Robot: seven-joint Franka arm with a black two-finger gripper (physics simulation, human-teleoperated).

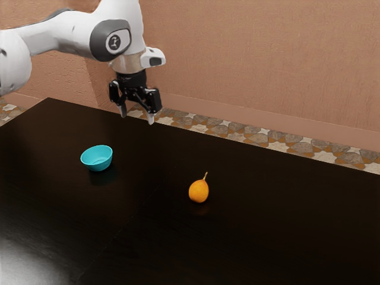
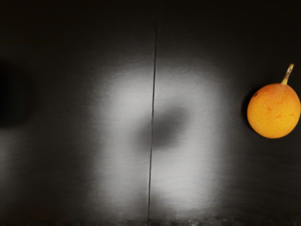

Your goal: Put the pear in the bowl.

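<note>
The open tool (image 1: 137, 117), its two fingers apart with nothing between them, hangs above the worktop (image 1: 267, 237). The one pear (image 1: 199, 191) lies well in from the worktop's far edge, lower than the tool and out toward the exterior view's right; its stem points roughly at that edge. The single bowl (image 1: 97, 158) sits nearer the worktop's far-left corner. The only arm (image 1: 59, 32) likely needs to reach farther out, then down.
</note>
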